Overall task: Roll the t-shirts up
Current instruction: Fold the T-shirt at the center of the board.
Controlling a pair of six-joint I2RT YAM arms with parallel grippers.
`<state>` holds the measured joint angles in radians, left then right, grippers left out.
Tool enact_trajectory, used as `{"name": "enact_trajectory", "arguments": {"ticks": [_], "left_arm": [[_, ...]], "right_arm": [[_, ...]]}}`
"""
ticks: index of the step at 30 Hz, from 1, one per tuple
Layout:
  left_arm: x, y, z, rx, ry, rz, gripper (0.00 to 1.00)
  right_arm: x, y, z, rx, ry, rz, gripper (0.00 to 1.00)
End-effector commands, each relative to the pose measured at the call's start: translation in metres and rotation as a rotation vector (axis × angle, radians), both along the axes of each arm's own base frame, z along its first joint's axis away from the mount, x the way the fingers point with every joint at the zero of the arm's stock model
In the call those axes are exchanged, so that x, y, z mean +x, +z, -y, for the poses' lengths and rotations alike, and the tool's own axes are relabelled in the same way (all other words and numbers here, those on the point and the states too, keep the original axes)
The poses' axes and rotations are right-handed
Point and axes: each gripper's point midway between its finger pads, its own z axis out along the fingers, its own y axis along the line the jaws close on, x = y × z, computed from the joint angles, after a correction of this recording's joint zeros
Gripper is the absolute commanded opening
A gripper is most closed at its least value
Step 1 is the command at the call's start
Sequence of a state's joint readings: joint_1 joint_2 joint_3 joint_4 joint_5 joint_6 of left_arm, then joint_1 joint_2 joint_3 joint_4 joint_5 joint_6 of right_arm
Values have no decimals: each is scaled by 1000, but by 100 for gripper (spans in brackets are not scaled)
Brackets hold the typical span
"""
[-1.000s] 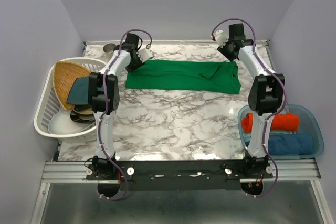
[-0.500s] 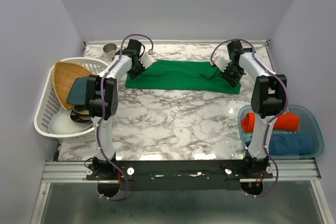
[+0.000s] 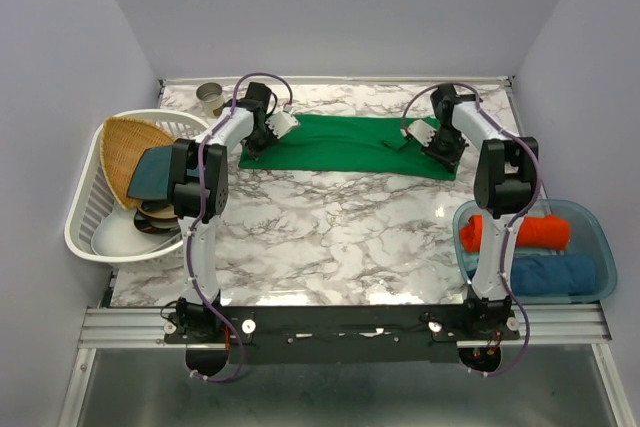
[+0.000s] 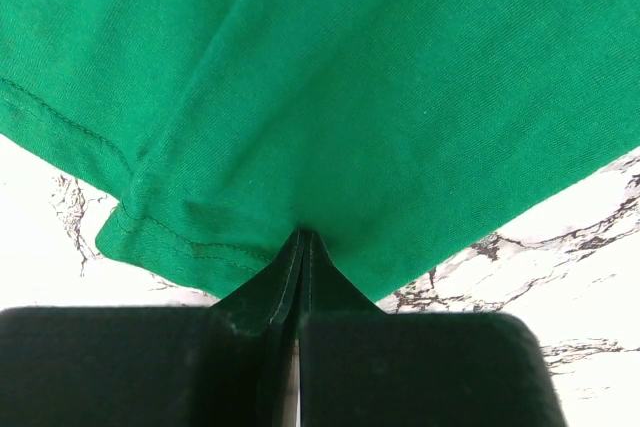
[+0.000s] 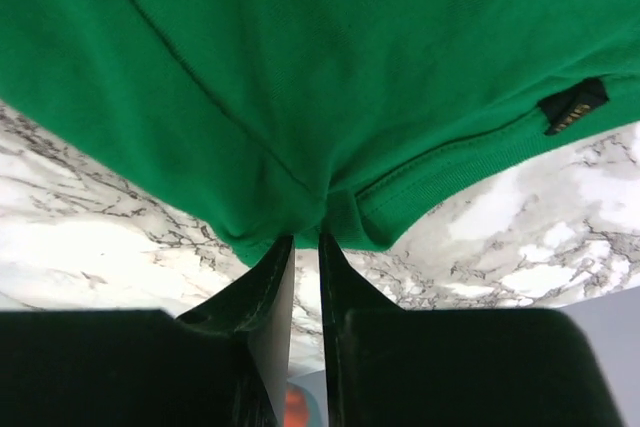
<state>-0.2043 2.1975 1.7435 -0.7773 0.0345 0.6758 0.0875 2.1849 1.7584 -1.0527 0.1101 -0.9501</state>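
Observation:
The bright green t-shirt (image 3: 340,143) lies folded into a long strip across the far part of the marble table (image 3: 330,237). My left gripper (image 3: 251,144) is at the strip's left end, and in the left wrist view (image 4: 300,237) it is shut on the hemmed edge of the green cloth (image 4: 350,97). My right gripper (image 3: 440,150) is at the strip's right end. In the right wrist view (image 5: 305,240) its jaws stand almost together, not yet closed on the near edge of the green cloth (image 5: 300,67) by the collar band. Orange-red (image 3: 520,232) and blue (image 3: 548,275) rolls lie in the bin.
A clear blue bin (image 3: 598,237) stands at the right edge. A white basket (image 3: 85,217) at the left holds a wicker tray (image 3: 125,147), a dark teal plate (image 3: 152,175) and bowls. A metal cup (image 3: 210,97) stands at the far left corner.
Both arms have come down from above the far edge onto the two ends of the green strip. Only the left gripper now grips its cloth.

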Motion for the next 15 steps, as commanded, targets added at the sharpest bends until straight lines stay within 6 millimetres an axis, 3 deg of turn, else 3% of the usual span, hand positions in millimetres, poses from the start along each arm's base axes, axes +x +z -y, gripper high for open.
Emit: {"name": "enact_trajectory", "arguments": {"ticks": [1, 6, 9, 15], "left_arm": [[-7, -15, -2, 5, 6, -48, 7], [-6, -11, -2, 1, 5, -44, 7], [-7, -11, 0, -6, 5, -51, 8], [-10, -15, -2, 3, 2, -56, 8]], "right_arm": [[-2, -11, 18, -55, -7, -52, 22], [15, 26, 19, -1, -52, 53, 22], [6, 48, 2, 99, -16, 57, 27], [-24, 27, -11, 172, 47, -78, 21]]}}
